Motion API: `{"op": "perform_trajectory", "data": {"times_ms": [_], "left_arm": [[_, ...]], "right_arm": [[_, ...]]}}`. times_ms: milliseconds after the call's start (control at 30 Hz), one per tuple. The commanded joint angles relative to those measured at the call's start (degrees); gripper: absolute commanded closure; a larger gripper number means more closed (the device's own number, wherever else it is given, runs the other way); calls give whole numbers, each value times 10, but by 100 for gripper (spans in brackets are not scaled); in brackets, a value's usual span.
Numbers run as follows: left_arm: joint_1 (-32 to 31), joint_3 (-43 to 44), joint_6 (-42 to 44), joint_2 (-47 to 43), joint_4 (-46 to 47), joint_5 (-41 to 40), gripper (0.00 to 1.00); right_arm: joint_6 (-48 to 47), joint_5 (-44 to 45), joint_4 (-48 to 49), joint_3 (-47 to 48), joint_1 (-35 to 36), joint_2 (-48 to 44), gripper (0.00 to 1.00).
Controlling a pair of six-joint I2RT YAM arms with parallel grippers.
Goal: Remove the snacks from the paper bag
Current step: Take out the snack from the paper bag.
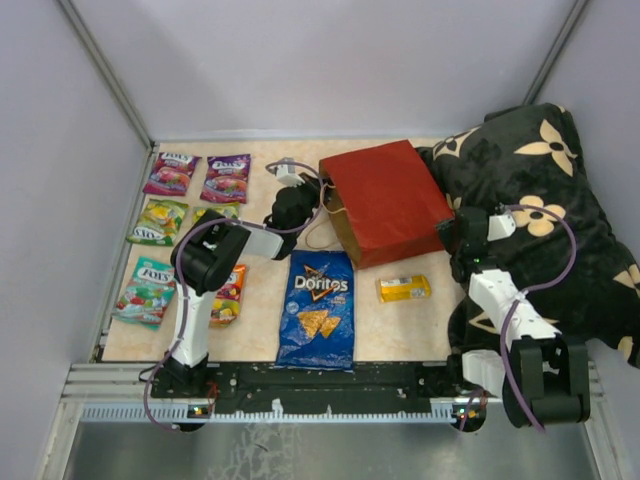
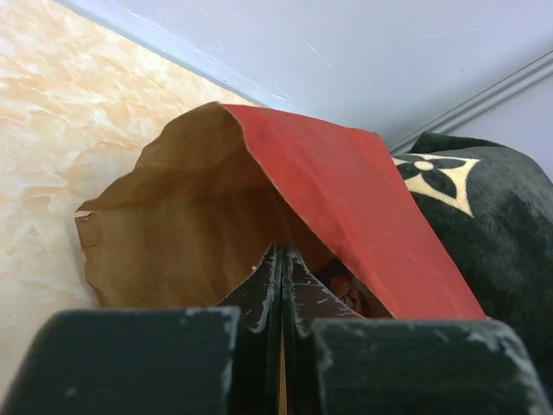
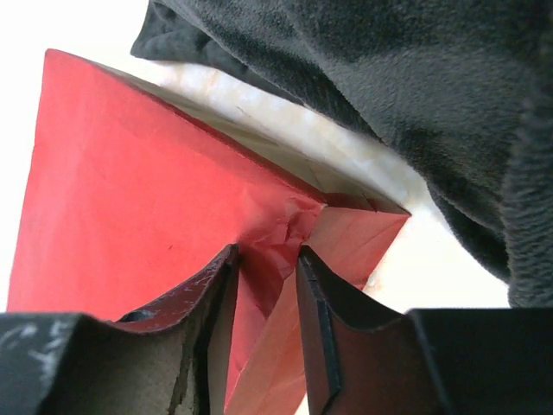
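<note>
The red paper bag lies on its side, its mouth facing left. My left gripper is shut at the mouth; in the left wrist view its tips sit just inside the brown opening, and a packet shows deep inside. My right gripper pinches the crumpled bottom corner of the bag. Out on the table lie the blue Doritos bag, a yellow box, two purple Fox's packets, a green one, a teal one and an orange one.
A black flowered cushion fills the right side, against the bag and around my right arm. The bag's twine handles trail onto the table by the mouth. Walls close in the back and both sides.
</note>
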Motion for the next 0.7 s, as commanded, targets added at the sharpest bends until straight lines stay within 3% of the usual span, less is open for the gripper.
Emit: {"op": "perform_trajectory", "data": {"times_ms": [0, 133, 400, 667], "left_arm": [[-4, -10, 10, -25, 22, 4, 100], [-6, -16, 13, -29, 24, -1, 100], [-7, -36, 2, -32, 32, -19, 100], [-10, -69, -33, -41, 44, -30, 100]], "right_arm": [[14, 2, 64, 5, -3, 13, 71], [-22, -31, 80, 36, -3, 47, 73], [-144, -219, 97, 177, -11, 209, 79], [-164, -315, 108, 277, -44, 308, 84]]}}
